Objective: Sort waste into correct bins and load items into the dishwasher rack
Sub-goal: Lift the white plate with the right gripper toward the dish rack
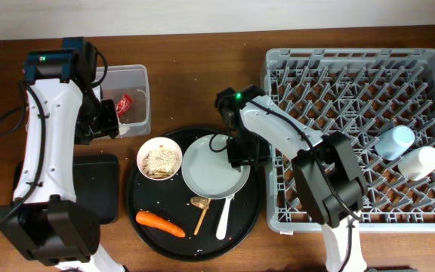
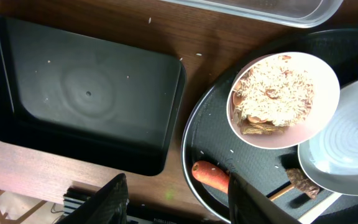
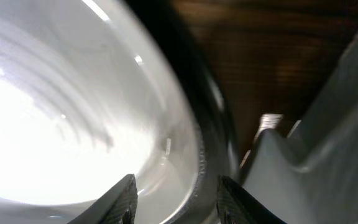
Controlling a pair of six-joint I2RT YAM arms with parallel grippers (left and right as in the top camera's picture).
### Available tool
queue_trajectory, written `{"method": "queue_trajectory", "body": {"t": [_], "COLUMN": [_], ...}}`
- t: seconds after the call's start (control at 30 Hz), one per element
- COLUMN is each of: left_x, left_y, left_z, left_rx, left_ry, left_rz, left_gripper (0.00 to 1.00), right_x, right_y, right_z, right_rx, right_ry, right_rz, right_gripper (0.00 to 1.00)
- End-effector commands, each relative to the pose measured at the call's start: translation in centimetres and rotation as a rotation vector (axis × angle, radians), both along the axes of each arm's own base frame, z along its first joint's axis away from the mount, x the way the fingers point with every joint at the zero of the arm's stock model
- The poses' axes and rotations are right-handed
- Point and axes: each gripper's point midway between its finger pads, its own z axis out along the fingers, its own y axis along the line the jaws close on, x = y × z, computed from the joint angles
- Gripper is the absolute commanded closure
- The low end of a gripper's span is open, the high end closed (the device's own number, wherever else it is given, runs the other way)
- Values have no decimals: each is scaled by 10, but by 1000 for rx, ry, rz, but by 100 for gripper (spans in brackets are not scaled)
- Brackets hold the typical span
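My right gripper (image 1: 244, 155) (image 3: 176, 199) is open, its fingers straddling the right rim of the pale plate (image 1: 214, 170) (image 3: 55, 112) on the round black tray (image 1: 146, 234). On that tray are a white bowl (image 1: 161, 159) (image 2: 284, 99) of beige grainy scraps, an orange carrot (image 1: 159, 222) (image 2: 210, 176), a brown lump (image 1: 199, 202) (image 2: 302, 182), a wooden stick (image 1: 201, 219) and a white utensil (image 1: 225, 215). My left gripper (image 1: 104, 121) (image 2: 176, 205) is open and empty. It hovers between the clear tub (image 1: 138, 79), which holds the red wrapper (image 1: 123, 103), and the black rectangular tray (image 1: 97, 185) (image 2: 86, 99).
The grey dishwasher rack (image 1: 338, 83) (image 3: 328, 155) fills the right side. A light-blue cup (image 1: 395, 141) and a white cup (image 1: 420, 162) lie in it near its right wall. The round tray's right rim lies close to the rack's left wall.
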Motion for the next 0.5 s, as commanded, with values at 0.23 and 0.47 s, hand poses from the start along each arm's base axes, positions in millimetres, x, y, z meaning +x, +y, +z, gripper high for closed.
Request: {"method": "queue_trajectory", "body": {"t": [0.23,0.47], "left_x": [0,0], "left_y": [2,2], "left_z": [7,7], "left_rx": [12,12], "left_ry": [-24,-24], "left_rz": [10,10], "left_gripper": [49,49], "right_x": [-6,1], "right_y": [15,19], "right_z": [-9,-13], "right_rx": [24,41], "right_ry": [-16,-45], "right_rz": [-8,-8], "right_gripper": [55,68]}}
